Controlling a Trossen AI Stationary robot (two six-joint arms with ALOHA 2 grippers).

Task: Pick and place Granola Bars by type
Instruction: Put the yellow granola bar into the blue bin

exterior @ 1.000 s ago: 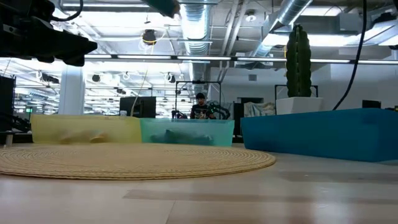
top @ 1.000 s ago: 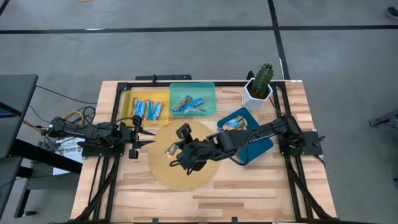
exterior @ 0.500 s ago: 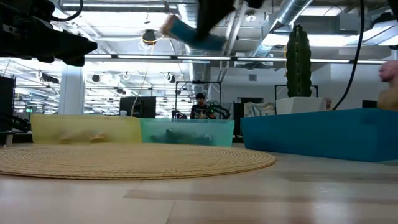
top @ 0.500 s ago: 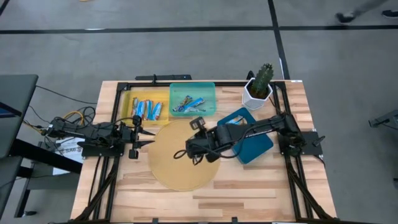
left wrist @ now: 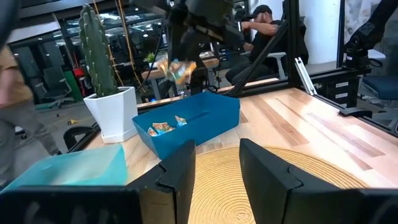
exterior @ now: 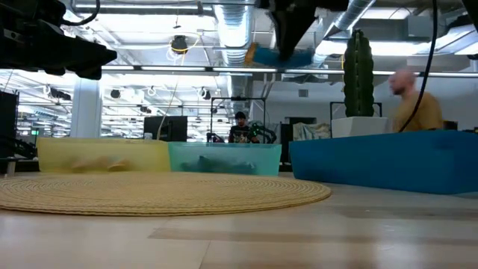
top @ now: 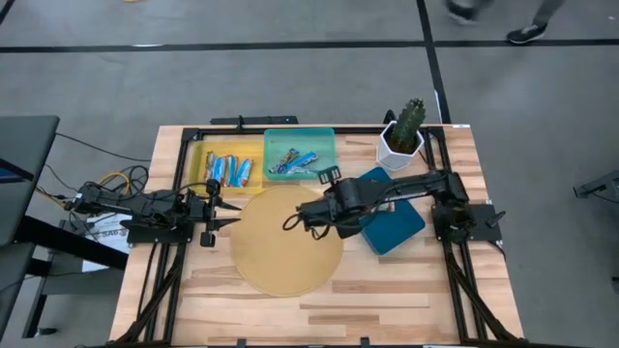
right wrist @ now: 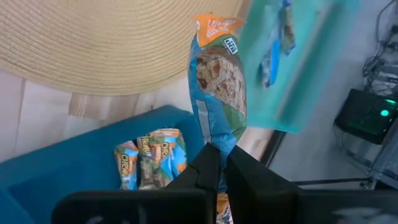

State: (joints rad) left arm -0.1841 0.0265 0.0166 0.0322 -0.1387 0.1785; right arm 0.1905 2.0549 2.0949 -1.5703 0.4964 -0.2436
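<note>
While pinched in right pincer [right wrist: 217, 163], blue-orange granola bar [right wrist: 217, 87], shiny wrapper

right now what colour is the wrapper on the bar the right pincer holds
Blue with an orange end, on the wrapped granola bar; the right wrist view shows it best.

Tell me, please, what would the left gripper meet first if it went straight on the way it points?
Probably the dark blue tray: the left gripper points across the bare woven mat towards it.

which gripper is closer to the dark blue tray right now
Right. The right gripper, holding a granola bar, hovers just beside the dark blue tray; the left gripper waits across the mat.
</note>
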